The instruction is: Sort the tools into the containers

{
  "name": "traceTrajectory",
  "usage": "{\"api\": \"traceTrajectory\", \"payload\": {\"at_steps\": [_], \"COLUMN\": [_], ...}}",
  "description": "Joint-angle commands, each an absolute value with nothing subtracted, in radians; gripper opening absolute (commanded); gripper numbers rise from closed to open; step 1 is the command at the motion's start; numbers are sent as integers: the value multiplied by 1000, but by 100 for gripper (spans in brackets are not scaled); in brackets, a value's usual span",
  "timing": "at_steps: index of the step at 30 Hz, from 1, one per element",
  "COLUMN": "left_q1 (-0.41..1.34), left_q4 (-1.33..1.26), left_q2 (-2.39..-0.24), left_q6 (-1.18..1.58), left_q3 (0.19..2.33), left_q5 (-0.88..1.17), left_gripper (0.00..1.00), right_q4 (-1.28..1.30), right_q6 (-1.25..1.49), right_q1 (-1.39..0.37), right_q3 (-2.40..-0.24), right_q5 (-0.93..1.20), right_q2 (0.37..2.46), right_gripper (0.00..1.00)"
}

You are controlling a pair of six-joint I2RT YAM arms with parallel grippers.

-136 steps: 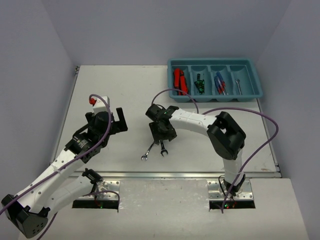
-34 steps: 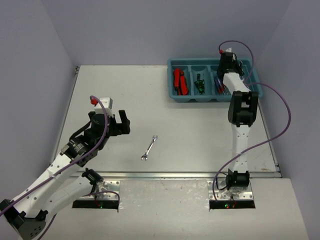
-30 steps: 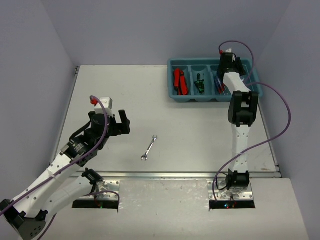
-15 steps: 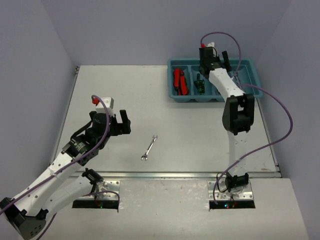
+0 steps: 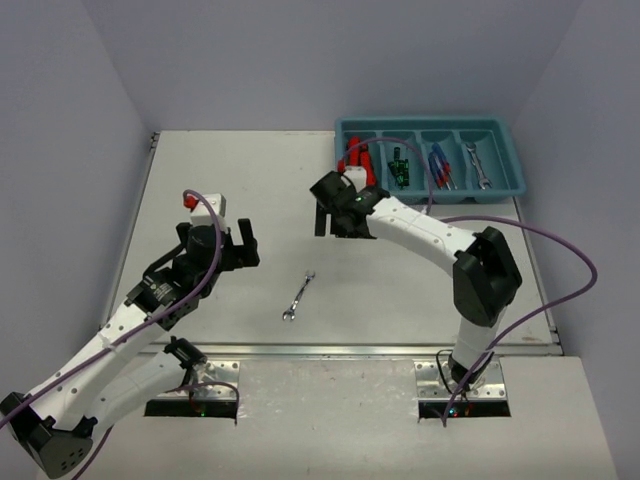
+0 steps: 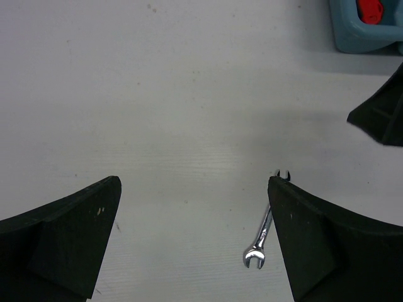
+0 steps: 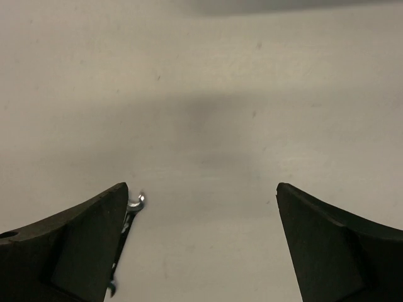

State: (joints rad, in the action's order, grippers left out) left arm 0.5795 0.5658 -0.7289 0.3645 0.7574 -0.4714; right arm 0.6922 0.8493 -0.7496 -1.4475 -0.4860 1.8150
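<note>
One short silver wrench lies alone on the table, also seen in the left wrist view and half hidden behind a finger in the right wrist view. The teal tray at the back right holds red knives, a green-black screwdriver, blue screwdrivers and silver wrenches, each kind in its own compartment. My right gripper hangs open and empty above the table, up and right of the wrench. My left gripper is open and empty, left of the wrench.
The tray's corner and the dark tip of the right gripper show at the right of the left wrist view. Grey walls enclose the table on three sides. Purple cables loop off both arms.
The right arm has swung from the tray's right end back to the table's middle, and its jaws have opened. The left arm and the loose wrench have not moved.
</note>
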Motion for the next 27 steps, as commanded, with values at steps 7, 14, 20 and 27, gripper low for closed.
{"api": "traceTrajectory", "payload": {"at_steps": [7, 14, 20, 27], "left_q1": [543, 494, 475, 451], "left_q4": [557, 560, 551, 540], "left_q2": [-706, -690, -672, -670], "left_q6": [378, 387, 382, 370], "left_q3": [794, 795, 793, 793], "left_q5": [-544, -554, -536, -492], "left_gripper": [100, 100, 100, 100], "right_q4": [712, 888, 800, 917], "right_q6": [1361, 1402, 1451, 1528], "right_q1": [-942, -1010, -1039, -1046], "right_q3": [-1377, -1643, -1614, -1665], "right_q5": [-416, -344, -319, -336], "right_q2": [1816, 2056, 2104, 2194], "right_gripper": [99, 97, 89, 73]}}
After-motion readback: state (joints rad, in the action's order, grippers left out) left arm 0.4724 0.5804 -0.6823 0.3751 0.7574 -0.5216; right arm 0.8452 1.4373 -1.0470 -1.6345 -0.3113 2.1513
